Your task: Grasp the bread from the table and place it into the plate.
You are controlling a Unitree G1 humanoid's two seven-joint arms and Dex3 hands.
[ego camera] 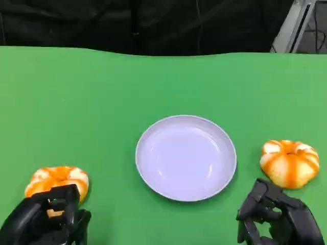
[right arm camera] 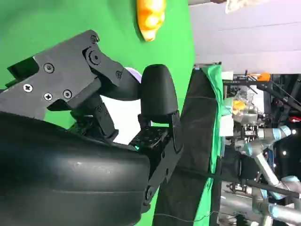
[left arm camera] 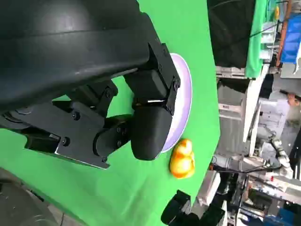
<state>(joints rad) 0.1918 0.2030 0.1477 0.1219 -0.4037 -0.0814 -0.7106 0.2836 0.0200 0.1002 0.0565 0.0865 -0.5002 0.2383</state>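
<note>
Two orange-and-white round breads lie on the green table. One bread (ego camera: 57, 179) is at the near left, the other bread (ego camera: 289, 162) at the near right. Between them stands a white plate (ego camera: 185, 157) with nothing in it. My left hand (ego camera: 46, 219) is just in front of the left bread, its fingertips overlapping the bread's near edge, fingers closed and holding nothing. My right hand (ego camera: 278, 217) hovers just in front of the right bread and holds nothing. The left wrist view shows my left hand (left arm camera: 117, 122), the plate (left arm camera: 185, 101) and the far bread (left arm camera: 182, 159).
The green table (ego camera: 102, 92) stretches wide behind the plate to a dark backdrop. A metal frame (ego camera: 296, 25) stands past the far right corner. In the right wrist view, the right hand (right arm camera: 117, 108) is in front of the plate (right arm camera: 126, 110), with the left bread (right arm camera: 150, 16) beyond.
</note>
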